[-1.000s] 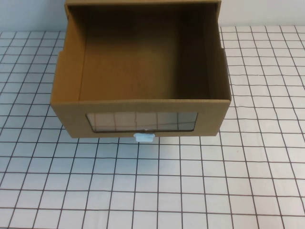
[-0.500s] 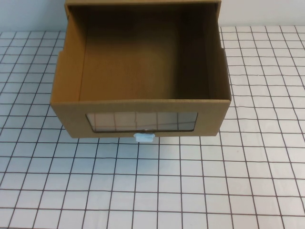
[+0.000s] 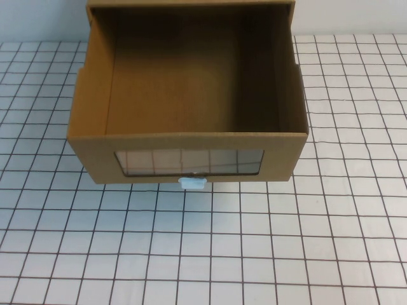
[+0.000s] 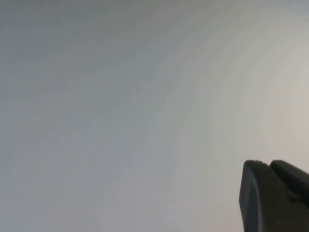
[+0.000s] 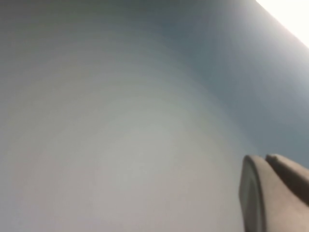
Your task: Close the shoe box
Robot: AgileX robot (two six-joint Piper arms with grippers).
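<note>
Nearest us, bare gridded counter point(image 3: 210, 254) runs out to the white pull tab point(image 3: 192, 183) at about 6 o'clock on the shoe box point(image 3: 187, 152), just under its clear window point(image 3: 189, 161). The drawer stands pulled well out toward us, empty, its sleeve point(image 3: 191, 5) at 12 o'clock. Our left claw point(image 4: 275, 195) and right claw point(image 5: 273, 193) each show only a dark edge against blank wall, away from the box; we cannot tell whether either is open. An off-centre push could skew and jam the drawer, or slide the whole box.
</note>
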